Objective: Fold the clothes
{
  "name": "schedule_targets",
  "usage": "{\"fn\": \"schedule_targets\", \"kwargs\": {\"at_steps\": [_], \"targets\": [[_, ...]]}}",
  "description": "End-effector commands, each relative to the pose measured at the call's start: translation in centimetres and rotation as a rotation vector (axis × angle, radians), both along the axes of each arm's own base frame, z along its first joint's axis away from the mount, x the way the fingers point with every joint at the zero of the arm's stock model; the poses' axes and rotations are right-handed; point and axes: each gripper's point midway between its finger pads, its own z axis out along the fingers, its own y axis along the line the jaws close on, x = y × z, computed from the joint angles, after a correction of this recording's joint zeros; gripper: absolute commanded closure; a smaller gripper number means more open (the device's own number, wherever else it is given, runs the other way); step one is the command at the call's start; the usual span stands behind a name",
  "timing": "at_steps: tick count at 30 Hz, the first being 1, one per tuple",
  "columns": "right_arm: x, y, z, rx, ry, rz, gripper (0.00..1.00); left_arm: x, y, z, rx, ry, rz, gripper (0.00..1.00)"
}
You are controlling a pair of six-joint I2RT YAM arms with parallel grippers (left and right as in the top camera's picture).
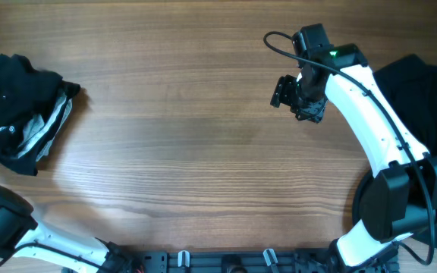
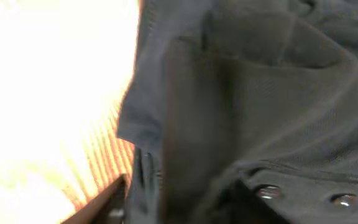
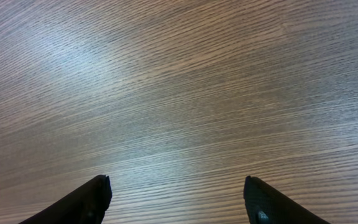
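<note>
Right gripper (image 3: 176,190) hangs wide open over bare wood table (image 3: 179,93), with the black clothes pile (image 1: 17,114) far off to its left. Left gripper (image 2: 114,210) is pressed up against dark fabric, about half open.

The wood-grain table (image 1: 188,136) lies pale brown, its streaks running left to right.

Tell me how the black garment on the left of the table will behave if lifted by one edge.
The black garment would probably sag and unfold, since it lies in loose, crumpled folds. It looks thin, so likely light. Its snaps may make one edge hang lower.
</note>
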Motion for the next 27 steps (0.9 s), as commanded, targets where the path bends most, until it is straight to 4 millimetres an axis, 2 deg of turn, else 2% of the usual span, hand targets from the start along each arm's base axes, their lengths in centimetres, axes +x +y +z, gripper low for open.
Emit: {"fn": "schedule_targets", "kwargs": {"at_steps": [1,3,5,7,8,9,10,12,13,14,15,16,17,19,20,21,23,24,25,27], "targets": [[0.1,0.1,0.5,0.011,-0.015,0.009,0.27,-0.8,0.6,1.0,0.034,0.002,0.026,0.36],[0.1,0.1,0.5,0.011,-0.017,0.015,0.26,-0.3,0.1,2.5,0.039,-0.048,0.008,0.35],[0.4,0.1,0.5,0.013,-0.028,0.016,0.27,0.6,-0.7,5.6,0.073,-0.130,-0.022,0.34],[1.4,0.8,0.8,0.046,-0.070,0.028,0.26,3.4,-4.1,11.5,0.158,-0.275,-0.157,0.26],[2.1,1.5,1.1,0.080,-0.102,0.059,0.24,4.6,-5.9,13.2,0.198,-0.303,-0.235,0.23],[3.0,2.1,1.4,0.101,-0.148,0.090,0.23,6.4,-9.2,15.0,0.232,-0.336,-0.339,0.19],[4.8,2.3,2.0,0.091,-0.241,0.179,0.19,9.2,-14.3,16.2,0.241,-0.369,-0.487,0.11],[6.7,2.1,2.8,0.067,-0.344,0.292,0.14,12.3,-21.8,16.0,0.202,-0.388,-0.675,0.00],[7.5,1.7,3.2,0.050,-0.387,0.341,0.10,13.6,-26.6,15.5,0.172,-0.392,-0.789,0.00],[8.1,1.3,3.5,0.034,-0.417,0.376,0.09,14.1,-29.3,15.2,0.156,-0.394,-0.853,0.00],[8.7,0.9,3.8,0.022,-0.447,0.393,0.09,14.7,-33.2,14.9,0.136,-0.401,-0.939,0.00],[9.3,0.5,4.1,0.013,-0.472,0.402,0.09,15.0,-36.3,14.6,0.120,-0.404,-1.011,0.00],[9.5,0.3,4.2,0.010,-0.483,0.402,0.09,15.0,-38.6,14.2,0.109,-0.400,-1.063,0.00],[9.4,-0.2,4.1,0.003,-0.477,0.406,0.14,14.8,-41.2,13.7,0.145,-0.370,-1.117,0.03],[9.1,-0.4,3.9,0.004,-0.458,0.399,0.21,14.5,-41.6,13.4,0.176,-0.340,-1.125,0.11],[8.4,-0.7,3.6,0.005,-0.427,0.393,0.34,14.0,-41.8,13.0,0.212,-0.296,-1.128,0.24],[7.1,-0.9,3.2,0.015,-0.368,0.379,0.76,12.5,-41.5,11.9,0.233,-0.196,-1.132,0.53],[6.1,-1.1,3.0,0.019,-0.330,0.370,0.96,11.5,-41.2,11.3,0.220,-0.145,-1.135,0.83],[5.4,-1.2,3.1,0.021,-0.308,0.364,0.96,10.5,-41.0,10.8,0.201,-0.103,-1.139,0.96],[4.0,-1.4,4.1,0.020,-0.290,0.365,0.96,9.0,-40.7,10.2,0.173,-0.035,-1.143,0.96]]}}
